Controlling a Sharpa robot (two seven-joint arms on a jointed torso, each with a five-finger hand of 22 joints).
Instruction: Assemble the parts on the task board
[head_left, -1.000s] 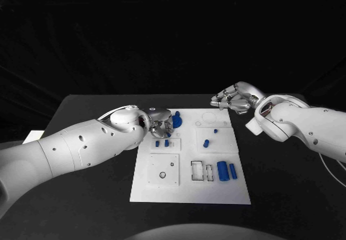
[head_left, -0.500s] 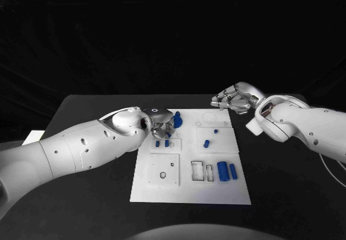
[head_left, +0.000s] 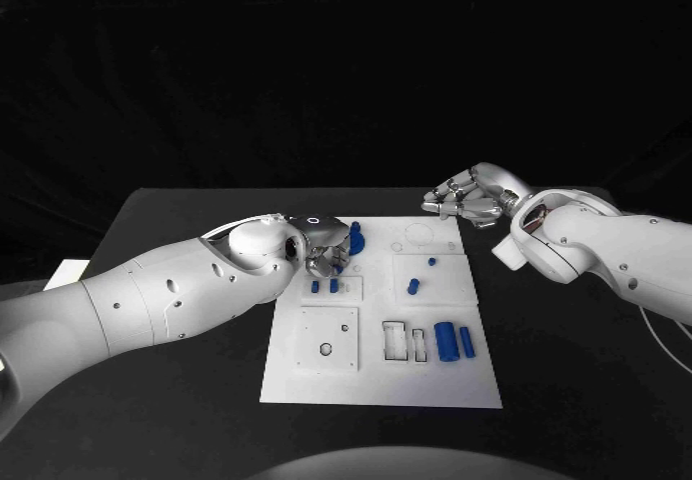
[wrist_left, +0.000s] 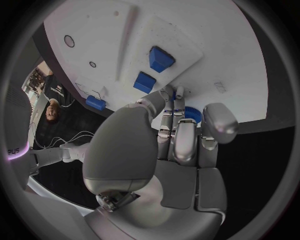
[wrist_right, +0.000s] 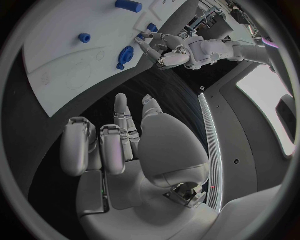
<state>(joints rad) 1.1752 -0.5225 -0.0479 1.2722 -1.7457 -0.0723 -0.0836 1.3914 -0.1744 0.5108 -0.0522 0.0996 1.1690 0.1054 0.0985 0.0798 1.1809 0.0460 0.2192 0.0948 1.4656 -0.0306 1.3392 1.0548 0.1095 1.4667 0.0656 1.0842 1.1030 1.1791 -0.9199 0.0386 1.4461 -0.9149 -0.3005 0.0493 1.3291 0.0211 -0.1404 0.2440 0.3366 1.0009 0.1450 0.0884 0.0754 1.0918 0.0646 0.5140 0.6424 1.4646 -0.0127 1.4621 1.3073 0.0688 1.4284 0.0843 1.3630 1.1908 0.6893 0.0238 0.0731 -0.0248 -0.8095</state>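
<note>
The left hand (head_left: 326, 255) is reaching in from the left of the frame over the upper left corner of the task board (head_left: 382, 385), its fingers curling down beside a round blue part (head_left: 355, 239); whether they are gripping it cannot be told. The right hand (head_left: 464, 196) is hovering over the desk (head_left: 173, 300) just past the board's upper right corner, fingers bent loosely apart and holding nothing.

Room dark, backdrop black. White task board (head_left: 382, 330) bright, near glare. Soft shadows on the desk (head_left: 173, 330). Wrist views fisheye-bent at the rims; bright light strip beyond the right hand (wrist_right: 134, 160).
</note>
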